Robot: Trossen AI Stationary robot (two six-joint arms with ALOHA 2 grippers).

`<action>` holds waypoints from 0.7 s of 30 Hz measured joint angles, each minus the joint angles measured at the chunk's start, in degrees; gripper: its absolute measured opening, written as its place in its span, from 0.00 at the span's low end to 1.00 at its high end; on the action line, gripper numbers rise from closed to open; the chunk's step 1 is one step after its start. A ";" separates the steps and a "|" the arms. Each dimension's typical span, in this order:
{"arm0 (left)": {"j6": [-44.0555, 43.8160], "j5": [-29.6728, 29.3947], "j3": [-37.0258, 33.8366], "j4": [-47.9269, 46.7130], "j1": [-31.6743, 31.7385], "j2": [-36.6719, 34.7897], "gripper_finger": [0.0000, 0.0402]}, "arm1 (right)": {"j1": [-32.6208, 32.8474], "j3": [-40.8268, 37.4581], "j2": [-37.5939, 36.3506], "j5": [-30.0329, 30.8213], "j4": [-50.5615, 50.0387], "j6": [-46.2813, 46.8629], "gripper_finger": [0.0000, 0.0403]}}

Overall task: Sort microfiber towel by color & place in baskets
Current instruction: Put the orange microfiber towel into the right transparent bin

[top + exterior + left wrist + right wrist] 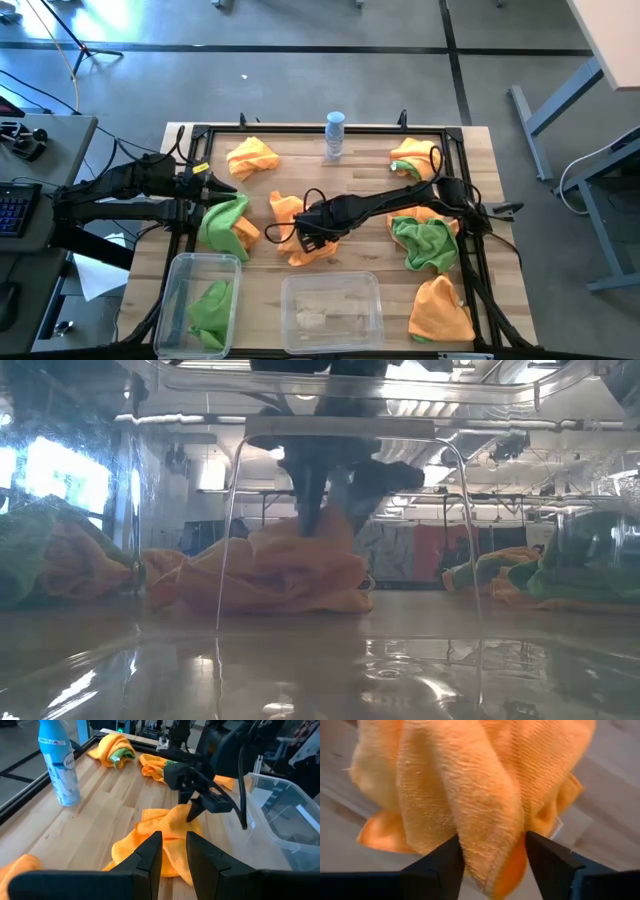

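An orange towel (305, 232) lies bunched near the middle of the tabletop (360, 180), just behind the wider basket (332, 310) that stands at the front edge. The right gripper (313, 236) is down on this towel; in the right wrist view a fold of the orange cloth (470, 795) sits between its two fingers (547, 857), which stand spread on either side of it without visibly squeezing it. The narrower basket (200, 300) stands at the front left corner with a green towel (212, 305) inside. The left gripper (222, 187) hangs near the left edge above a green and orange bundle (228, 224), its fingers (150, 852) nearly together with a narrow gap and nothing between them. Another orange towel (252, 156) lies toward the back left, an orange and green pair (412, 157) toward the back right, a green towel (425, 242) by the right edge, and an orange towel (440, 310) at the front right corner. A spray bottle (334, 135) stands upright at the back edge.
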 joint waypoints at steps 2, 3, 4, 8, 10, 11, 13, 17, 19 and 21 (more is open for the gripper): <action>0.01 -0.02 0.00 0.00 0.00 0.00 0.18 | -0.02 -0.27 -0.02 -0.01 1.68 -2.33 0.36; 0.01 -0.05 0.00 0.00 0.00 0.00 0.18 | -0.02 -0.18 0.00 0.04 1.87 -3.94 0.29; 0.01 -0.26 0.00 0.02 0.00 0.00 0.18 | 0.01 0.10 0.00 0.44 2.07 -5.45 0.21; -1.39 -0.79 0.00 0.02 0.00 0.00 0.18 | 0.65 1.96 -0.27 4.43 2.32 -8.71 0.04; -1.37 -0.81 0.00 0.05 0.00 0.00 0.18 | 0.98 4.29 -0.83 5.55 1.52 -9.97 0.08; -1.03 -0.81 0.00 0.02 0.01 0.00 0.18 | 1.25 5.78 -1.27 6.44 0.71 -11.05 0.09; -0.20 -0.82 0.00 0.03 0.02 0.00 0.18 | 2.28 9.12 -2.54 9.97 -1.18 -12.62 0.07; 0.03 -1.10 0.00 -0.03 0.02 0.00 0.18 | 5.26 17.18 -4.79 18.99 -6.00 -14.73 0.01; 0.03 -1.24 0.00 -0.04 0.02 0.00 0.18 | 6.73 22.19 -5.29 23.43 -8.53 -14.86 0.02; 0.03 -1.24 0.00 -0.03 0.02 0.00 0.18 | 8.09 27.91 -5.35 27.36 -11.61 -14.62 0.02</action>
